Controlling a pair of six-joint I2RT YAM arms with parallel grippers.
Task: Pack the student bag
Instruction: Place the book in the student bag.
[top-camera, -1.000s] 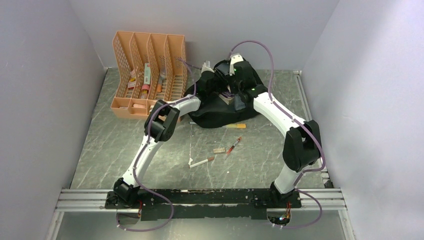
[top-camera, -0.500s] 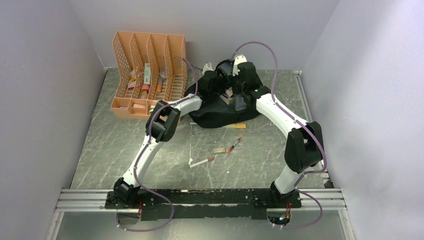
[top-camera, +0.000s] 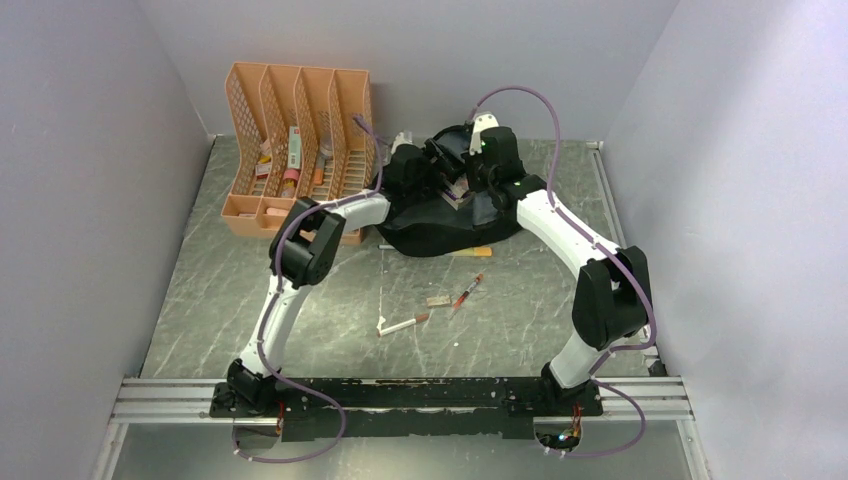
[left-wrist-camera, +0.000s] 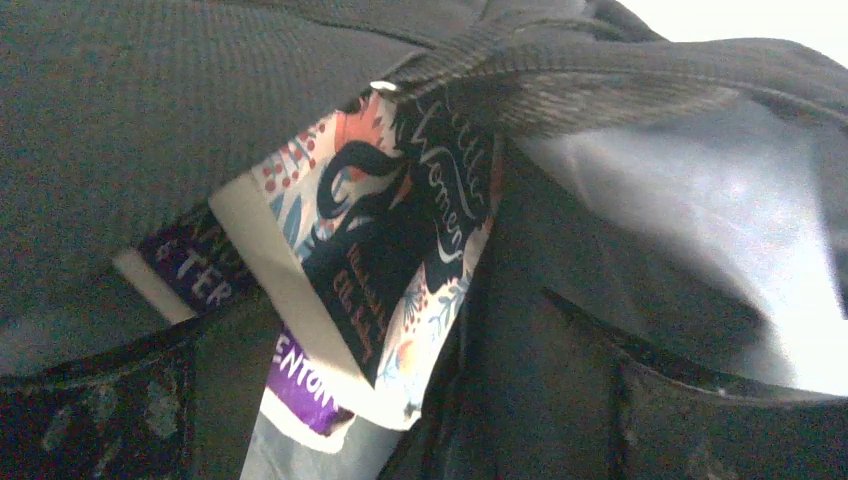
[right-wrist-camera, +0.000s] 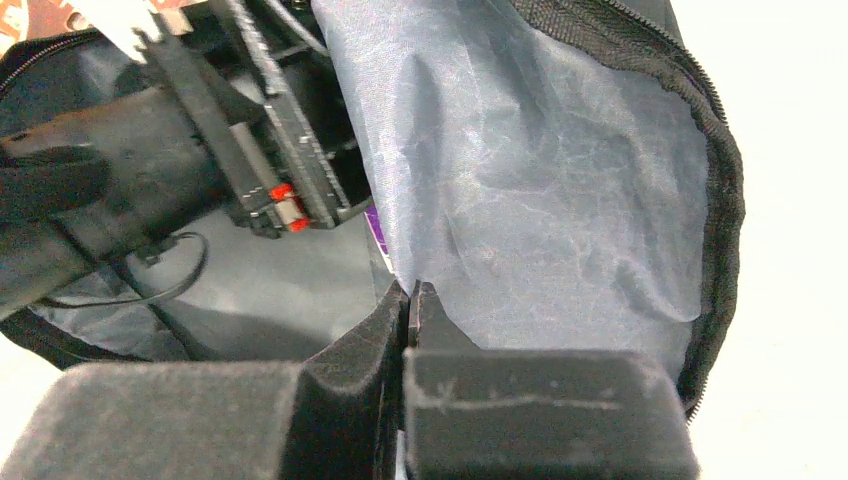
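Observation:
The student bag (top-camera: 430, 228), black with a pale grey lining (right-wrist-camera: 540, 190), lies at the back centre of the table with its mouth held apart. My right gripper (right-wrist-camera: 411, 292) is shut on a fold of that lining at the bag's opening. A book with a "Little Women" cover (left-wrist-camera: 385, 250) leans inside the bag over a purple-spined one (left-wrist-camera: 300, 385). My left gripper (left-wrist-camera: 400, 405) stands open at the bag's mouth, its dark fingers (left-wrist-camera: 90, 420) wide apart on either side of the books, gripping neither. From above, both grippers meet over the bag, left gripper (top-camera: 425, 170) and right gripper (top-camera: 470, 180).
An orange file organiser (top-camera: 300, 150) with stationery stands at the back left. On the table in front of the bag lie an orange pen (top-camera: 470, 251), a red pen (top-camera: 466, 291), a white pen (top-camera: 405, 324) and a small eraser (top-camera: 438, 300). Grey walls close in both sides.
My left gripper has opened and let go of the book, which stays in the bag. The left arm's elbow has swung left. The right gripper stays clamped on the bag.

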